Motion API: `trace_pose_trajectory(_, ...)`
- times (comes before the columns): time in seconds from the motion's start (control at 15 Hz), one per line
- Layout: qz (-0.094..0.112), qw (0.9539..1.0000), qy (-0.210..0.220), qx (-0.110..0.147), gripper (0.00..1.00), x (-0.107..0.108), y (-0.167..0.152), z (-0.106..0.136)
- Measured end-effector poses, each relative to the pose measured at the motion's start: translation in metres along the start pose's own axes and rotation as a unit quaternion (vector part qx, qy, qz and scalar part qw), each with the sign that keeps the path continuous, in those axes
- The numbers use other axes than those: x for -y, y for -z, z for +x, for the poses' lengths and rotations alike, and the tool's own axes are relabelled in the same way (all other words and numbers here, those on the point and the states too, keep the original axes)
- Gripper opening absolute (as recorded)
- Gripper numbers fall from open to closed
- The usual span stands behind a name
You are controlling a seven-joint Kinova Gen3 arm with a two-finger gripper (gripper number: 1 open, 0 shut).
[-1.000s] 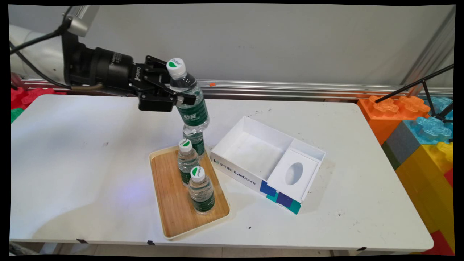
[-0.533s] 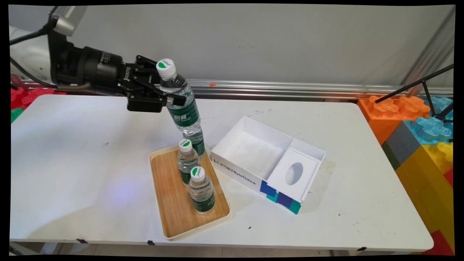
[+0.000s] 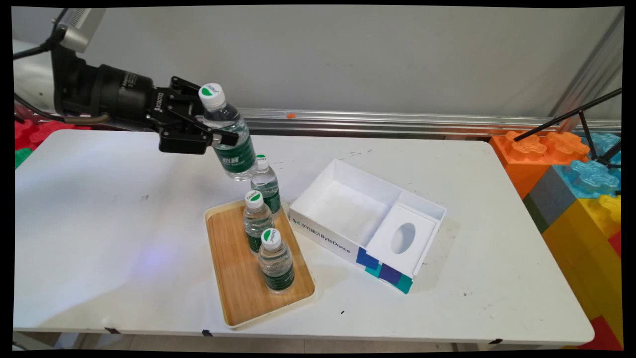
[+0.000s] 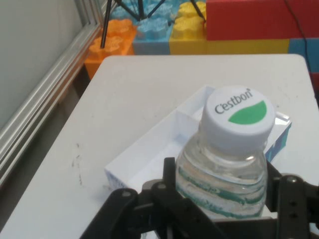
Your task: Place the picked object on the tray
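One held bottle [image 3: 230, 141] has moved left with the gripper [image 3: 218, 136].

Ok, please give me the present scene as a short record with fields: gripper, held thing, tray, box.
gripper: gripper, fingers shut on a water bottle
held thing: water bottle, in the air, tilted, above the table
tray: wooden tray carrying three upright bottles
box: open white box, right of the tray, with nothing in it

The black two-finger gripper [image 3: 218, 136] reaches in horizontally from the left, raised above the desk, its fingers closed on a clear plastic water bottle [image 3: 229, 138].
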Motion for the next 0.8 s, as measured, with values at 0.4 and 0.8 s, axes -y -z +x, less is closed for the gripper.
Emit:
trace_pose_trajectory(0.4,0.005,0.9998,0.009,0.015,0.00,0.002,0.004,-0.010)
trace_pose_trajectory(0.8,0.003,0.9993,0.018,0.031,0.00,-0.004,0.000,-0.022)
